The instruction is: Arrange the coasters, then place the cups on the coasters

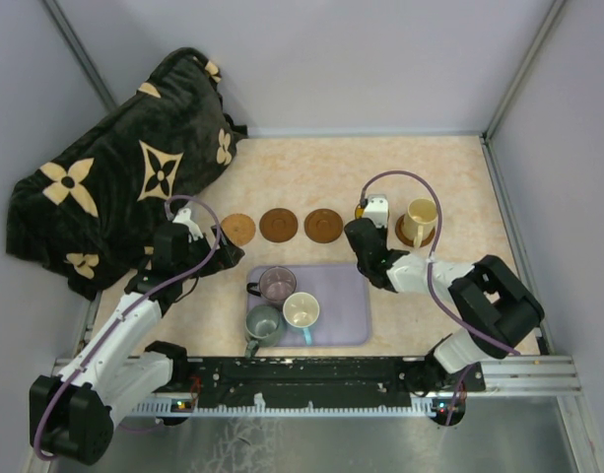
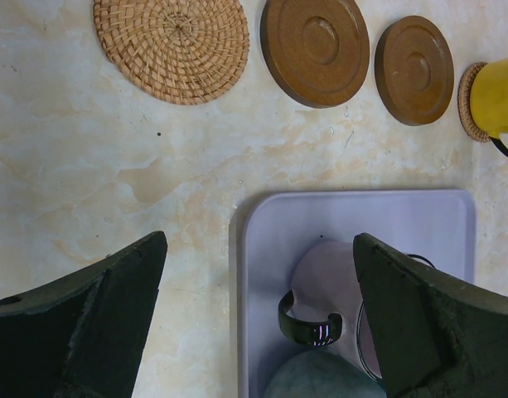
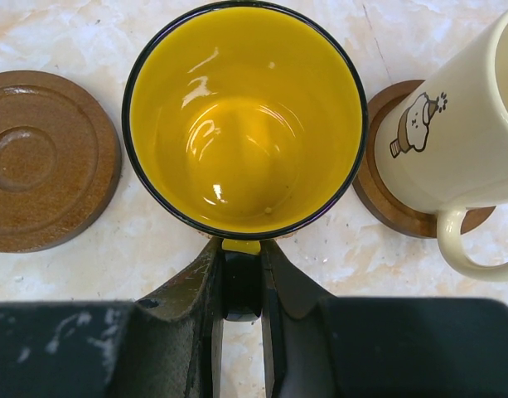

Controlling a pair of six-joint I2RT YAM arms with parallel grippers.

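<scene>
A woven tan coaster (image 1: 238,229) and two brown coasters (image 1: 278,224) (image 1: 323,226) lie in a row. To their right, my right gripper (image 3: 242,249) is shut on the handle of the yellow cup (image 3: 245,124), which stands over a woven coaster (image 2: 467,101). Beside it the cream cup (image 3: 452,141) rests on a brown coaster (image 3: 386,199). The purple-grey cup (image 1: 277,284), grey-green cup (image 1: 264,323) and white cup (image 1: 302,311) with a blue handle stand on the lavender tray (image 1: 351,305). My left gripper (image 2: 260,249) hangs open above the tray's left edge, holding nothing.
A black plush blanket (image 1: 124,177) with tan flower shapes fills the back left corner. Grey walls close in the table on three sides. A metal rail (image 1: 311,379) carrying both arm bases runs along the near edge.
</scene>
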